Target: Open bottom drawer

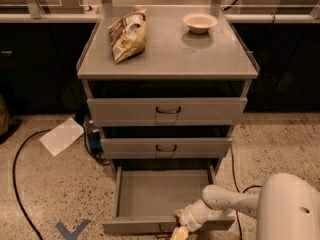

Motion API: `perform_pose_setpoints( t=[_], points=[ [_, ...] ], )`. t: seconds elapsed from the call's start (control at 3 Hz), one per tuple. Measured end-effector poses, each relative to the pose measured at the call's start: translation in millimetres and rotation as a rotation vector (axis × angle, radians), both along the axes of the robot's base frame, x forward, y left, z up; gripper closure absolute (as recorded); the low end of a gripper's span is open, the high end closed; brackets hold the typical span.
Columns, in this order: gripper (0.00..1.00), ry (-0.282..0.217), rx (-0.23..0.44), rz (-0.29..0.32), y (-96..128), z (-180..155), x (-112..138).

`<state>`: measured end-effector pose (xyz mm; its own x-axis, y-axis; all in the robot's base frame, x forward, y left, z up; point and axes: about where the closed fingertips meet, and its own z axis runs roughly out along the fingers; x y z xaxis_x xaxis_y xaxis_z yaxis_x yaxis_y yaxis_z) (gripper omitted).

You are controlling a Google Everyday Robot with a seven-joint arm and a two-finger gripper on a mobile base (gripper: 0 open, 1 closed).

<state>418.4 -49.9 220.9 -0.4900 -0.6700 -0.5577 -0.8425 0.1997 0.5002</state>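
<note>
The bottom drawer [165, 186] of the grey cabinet stands pulled out, showing a shallow empty grey tray. Its front panel [135, 225] is low in the camera view. My gripper [180, 231] is at the centre of that front panel, where the handle sits, reaching in from the lower right on the white arm [225, 204]. The handle is hidden behind the gripper. The middle drawer [166, 147] and the top drawer [167, 110] are closed, each with a dark wire handle.
A chip bag [128, 35] and a small white bowl [200, 22] sit on the cabinet top [170, 54]. A white paper sheet [62, 136] and a black cable [20, 184] lie on the speckled floor at left. A blue floor mark [71, 230] is at lower left.
</note>
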Motion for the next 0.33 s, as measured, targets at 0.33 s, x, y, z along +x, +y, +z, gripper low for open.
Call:
perform_pose_setpoints(
  t=[0.33],
  points=[
    [0.0, 0.0, 0.0, 0.0, 0.0, 0.0, 0.0]
  ],
)
